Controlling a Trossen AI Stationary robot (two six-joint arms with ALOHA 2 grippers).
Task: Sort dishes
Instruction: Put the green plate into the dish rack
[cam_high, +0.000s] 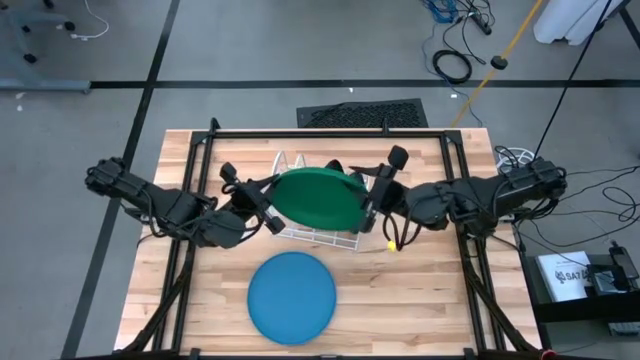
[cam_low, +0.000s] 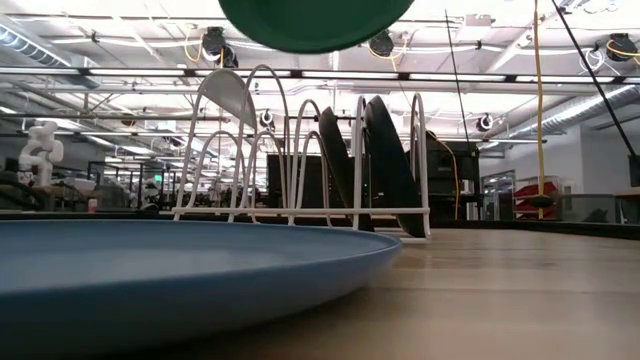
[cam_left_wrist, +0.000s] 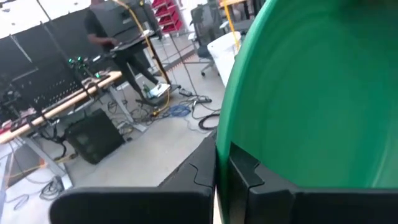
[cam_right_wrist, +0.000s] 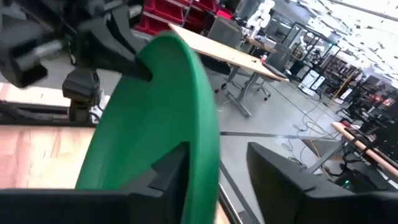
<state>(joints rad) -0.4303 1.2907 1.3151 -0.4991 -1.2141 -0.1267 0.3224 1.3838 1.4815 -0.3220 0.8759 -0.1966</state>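
Green plate (cam_high: 318, 196) held in air above white wire rack (cam_high: 322, 232). Left gripper (cam_high: 268, 213) pinches its left rim; right gripper (cam_high: 368, 211) spread, fingers straddling right rim. Blue plate (cam_high: 292, 297) flat on table, well apart.

1. The high view looks straight down on the whole table (cam_high: 420, 290) from well above.
2. The low view sits at tabletop height, just beside the blue plate (cam_low: 180, 275), facing level toward the white rack (cam_low: 300, 160).
3. The left wrist view looks past its fingers, very near the green plate (cam_left_wrist: 317, 93).
4. The right wrist view is equally close to that plate; both share it.
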